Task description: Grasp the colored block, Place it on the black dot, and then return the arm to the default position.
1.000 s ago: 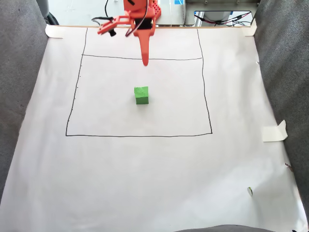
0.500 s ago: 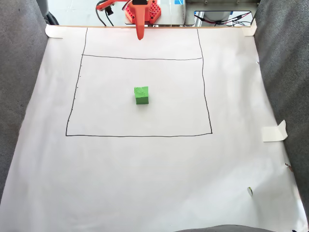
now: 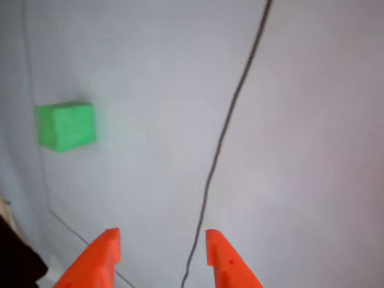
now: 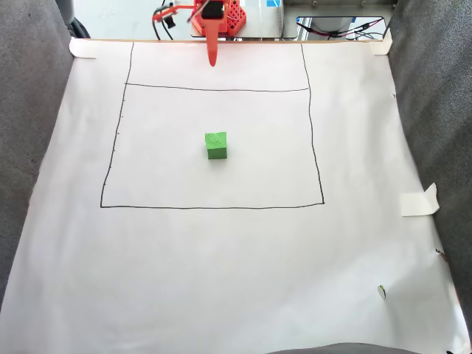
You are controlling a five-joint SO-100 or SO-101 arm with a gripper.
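gripper: the bright orange plastic two-finger gripper (image 3: 162, 240) enters the other view from the bottom edge, fingers spread apart with bare paper and a drawn line between them, holding nothing; in the fixed view it (image 4: 212, 59) hangs at the far edge of the sheet, tip pointing down.
block: the small bright green foam-like cube (image 4: 216, 145) sits alone on the paper, inside the drawn rectangle, near its middle; well apart from the gripper. in the other view the block (image 3: 66, 126) lies at upper left, blurred.
black dot: cannot tell; no dark spot can be made out around the block.
surface: large white paper sheet (image 4: 221, 258) taped at its corners, grey fabric on both sides.
markings: thin black hand-drawn rectangle outline (image 4: 214, 206) with a cross line near the far edge; tiny dots along its left side.
background: orange arm base (image 4: 228, 18) and dark cables (image 4: 339, 31) beyond the far edge of the sheet.
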